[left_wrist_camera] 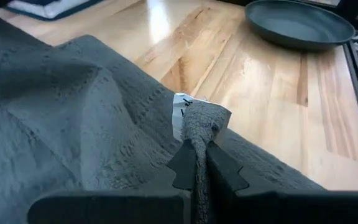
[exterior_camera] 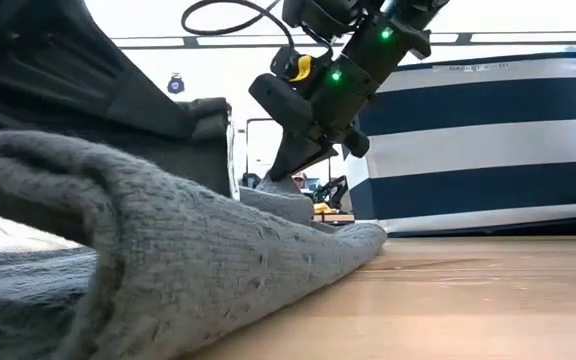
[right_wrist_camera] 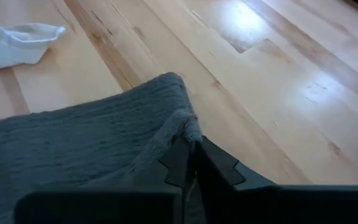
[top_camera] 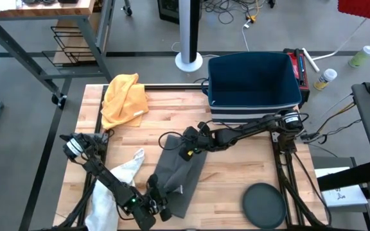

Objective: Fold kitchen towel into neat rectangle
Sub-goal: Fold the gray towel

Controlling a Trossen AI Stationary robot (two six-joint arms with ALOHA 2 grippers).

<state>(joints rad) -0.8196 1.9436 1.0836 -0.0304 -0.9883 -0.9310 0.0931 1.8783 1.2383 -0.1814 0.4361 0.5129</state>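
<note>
A dark grey kitchen towel (top_camera: 180, 172) lies lengthwise on the wooden table's middle, rumpled; it fills the low view's foreground (exterior_camera: 158, 270). My left gripper (top_camera: 162, 200) is at the towel's near end and shut on it. My right gripper (top_camera: 186, 146) is at the towel's far end and shut on it; it shows in the low view (exterior_camera: 290, 170) coming down from above. A white label (left_wrist_camera: 182, 103) shows beside the pinched part in the left wrist view. My left gripper pinches a raised fold of the towel's near edge (left_wrist_camera: 199, 132) between its two shut fingers. The fold stands up narrow between the fingers, beside the white label. The rest of the towel lies on the table. My right gripper pinches a far corner of the towel (right_wrist_camera: 186, 127) between its two shut fingers, slanting down from the far right. The corner is raised a little above the table (exterior_camera: 286, 192), and the cloth slopes down from it to the part that lies flat.
A white cloth (top_camera: 119, 183) lies at the towel's left, a yellow cloth (top_camera: 124, 96) at the far left. A navy striped bin (top_camera: 254, 80) stands at the far right, a dark round plate (top_camera: 264, 205) at the near right. Bare wood lies right of the towel.
</note>
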